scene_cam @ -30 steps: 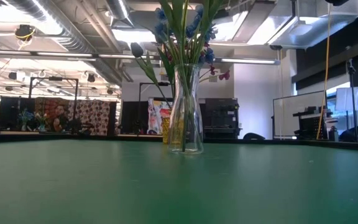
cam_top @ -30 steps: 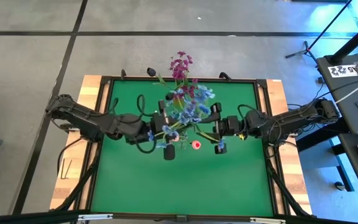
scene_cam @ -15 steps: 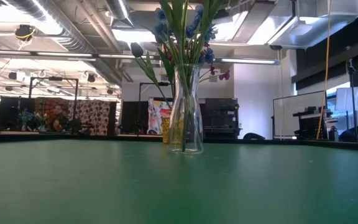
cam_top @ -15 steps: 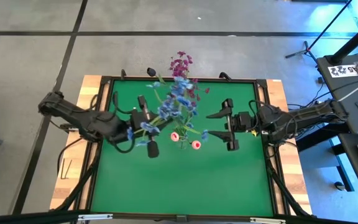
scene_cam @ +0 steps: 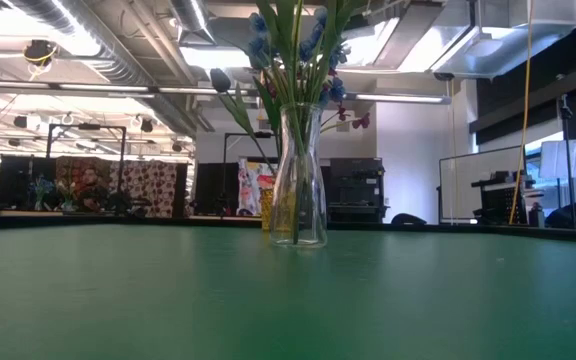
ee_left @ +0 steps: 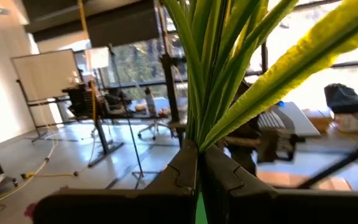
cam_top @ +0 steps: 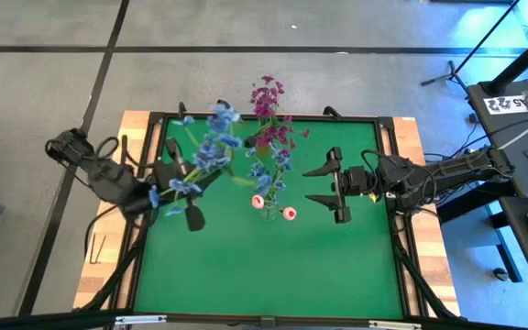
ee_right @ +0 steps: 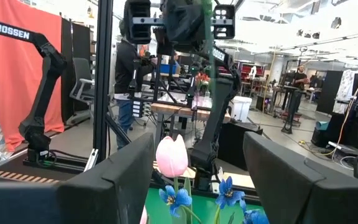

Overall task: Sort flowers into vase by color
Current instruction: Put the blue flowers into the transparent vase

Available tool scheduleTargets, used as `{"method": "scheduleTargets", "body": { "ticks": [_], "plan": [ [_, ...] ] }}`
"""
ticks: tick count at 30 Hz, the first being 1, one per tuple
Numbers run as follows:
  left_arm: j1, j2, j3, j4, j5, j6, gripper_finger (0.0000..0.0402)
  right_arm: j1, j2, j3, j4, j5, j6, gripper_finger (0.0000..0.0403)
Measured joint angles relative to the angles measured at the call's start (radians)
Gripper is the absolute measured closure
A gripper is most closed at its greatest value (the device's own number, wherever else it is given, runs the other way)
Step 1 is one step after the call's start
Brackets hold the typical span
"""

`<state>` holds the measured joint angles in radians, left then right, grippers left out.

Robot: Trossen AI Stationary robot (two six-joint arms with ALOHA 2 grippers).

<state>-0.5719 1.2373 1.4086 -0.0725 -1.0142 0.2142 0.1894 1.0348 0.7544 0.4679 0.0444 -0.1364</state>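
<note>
Overhead and wrist views, sorting in progress. The left gripper (cam_top: 174, 181) is clamped on a bunch of blue flowers (cam_top: 207, 147), holding it over the left half of the green worktop (cam_top: 273, 266), near its far-left corner; the left wrist view shows its fingers (ee_left: 185, 168) pressed together around the green stems (ee_left: 213, 81). The bunch's long axis runs from the gripper up and away, toward the far edge of the worktop, with the blossoms at the far end and the stem ends at the fingers. The glass vase (scene_cam: 299, 180) stands near the centre of the worktop, well to the right of the held bunch, and carries a few blue blossoms (cam_top: 278, 165) and two white-pink tulips (cam_top: 273, 207). The right gripper (cam_top: 326, 185) waits just right of the vase with its fingers spread and nothing between them, pointing at the vase. Judged from this layout, the left arm alone carries the bunch, clear of the vase and moved off toward the left edge
</note>
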Motion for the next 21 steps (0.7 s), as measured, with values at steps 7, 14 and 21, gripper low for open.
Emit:
{"method": "scheduleTargets", "body": {
  "ticks": [7,14,21],
  "plan": [
    [0.034,-0.011,-0.113,-0.038,0.029,-0.129,0.0401,0.0,0.004,0.0,-0.005,-0.004,0.0,0.0155],
    [0.161,-0.012,-0.231,0.184,0.275,-0.136,0.0401,0.0,0.007,0.0,-0.024,-0.01,0.012,0.0155],
    [0.27,0.013,-0.25,0.253,0.48,-0.186,0.0401,0.0,0.066,0.0,0.069,-0.011,0.034,0.0155]
  ]
}}
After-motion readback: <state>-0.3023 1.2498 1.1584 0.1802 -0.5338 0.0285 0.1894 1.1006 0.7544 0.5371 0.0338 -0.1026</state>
